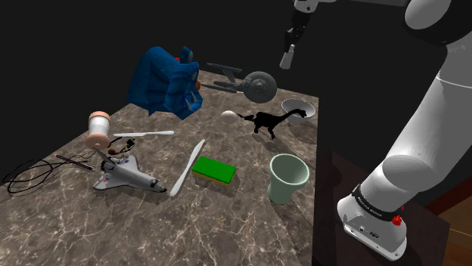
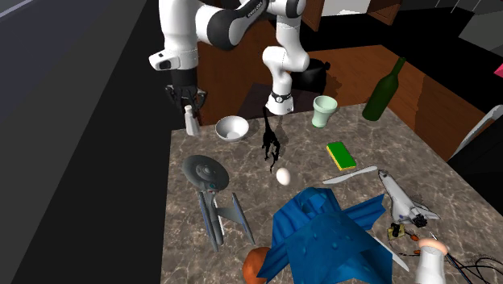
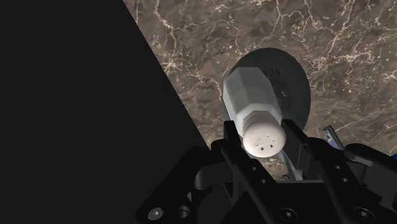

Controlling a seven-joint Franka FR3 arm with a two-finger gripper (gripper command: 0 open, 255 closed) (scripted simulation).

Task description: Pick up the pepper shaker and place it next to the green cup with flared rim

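Pinching the white pepper shaker [image 3: 253,105] near its cap with the black gripper [image 3: 264,137]; holding it aloft by the marble table [image 1: 227,219] edge, likely to clear clutter, well apart from the green cup [image 1: 288,177].

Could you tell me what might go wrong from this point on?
The gripper clasps the pepper shaker by its cap end, high near the table edge; a slip could drop it off the table. The white bowl and black dinosaur figure stand between it and the green cup; a low carry might hit them.
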